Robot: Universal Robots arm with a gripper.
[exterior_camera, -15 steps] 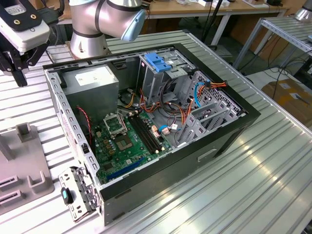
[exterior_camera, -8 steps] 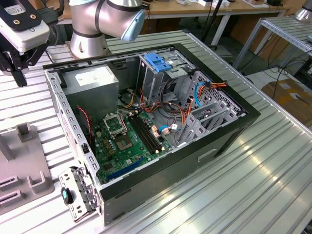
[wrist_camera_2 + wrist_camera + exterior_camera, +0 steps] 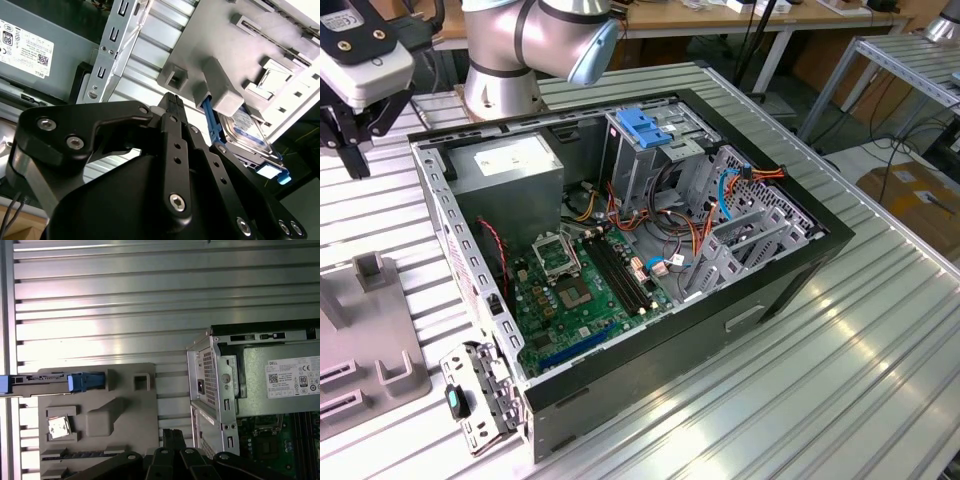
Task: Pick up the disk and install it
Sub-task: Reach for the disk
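The disk [image 3: 248, 131] is a silver-grey drive with a bright blue rail. It stands on edge in a slot of the grey fixture plate [image 3: 210, 50]. In the first wrist view the disk [image 3: 47, 382] shows edge-on at the far side of the fixture plate [image 3: 100, 415]. My gripper [image 3: 172, 100] hangs above the plate with its black fingers together and nothing between them, a short way off the disk. In the exterior view the gripper [image 3: 348, 150] is at the exterior view's far left, above the table beside the case.
An open computer case [image 3: 800, 270] lies on the ribbed metal table [image 3: 840, 400], with a motherboard [image 3: 580, 290], a grey power supply box [image 3: 510, 170] and a metal drive cage topped by blue clips [image 3: 645, 125]. The arm's base [image 3: 505, 80] stands behind the case.
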